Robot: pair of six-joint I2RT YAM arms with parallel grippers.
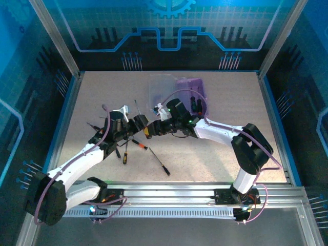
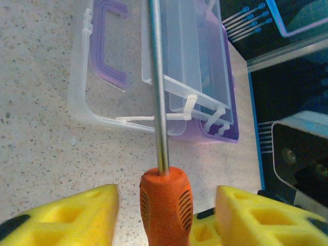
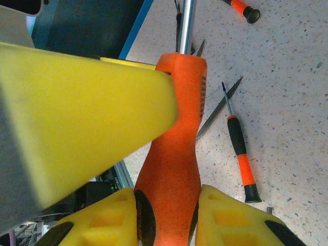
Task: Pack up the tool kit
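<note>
A large screwdriver with a thick orange handle and a bare steel shaft (image 2: 166, 205) is held above the pale speckled surface (image 2: 41, 133) where the two arms meet. Both arms have their jaws around its handle at once, which reads as a handover from one to the other. The right jaws are closed firmly on the butt of the handle, a yellow pad (image 3: 230, 215) pressed to each side, so they carry the tool. The left jaws stand well apart at the shaft end of the handle, with a clear gap on either side, and grip nothing. The small rectangular plastic case with the translucent purple base (image 2: 225, 134) sits toward the far side of the surface, beyond the meeting point and nearer the right arm. That is probably why the tool goes to that arm. The case is open, its clear lid with the purple handle (image 2: 105, 46) folded flat on the surface beside it, ready to receive tools. Whether anything lies inside I cannot tell. Several slim screwdrivers lie loose near the left arm, so most of the packing looks undone. The left jaws should draw straight back to avoid nudging the shaft.
</note>
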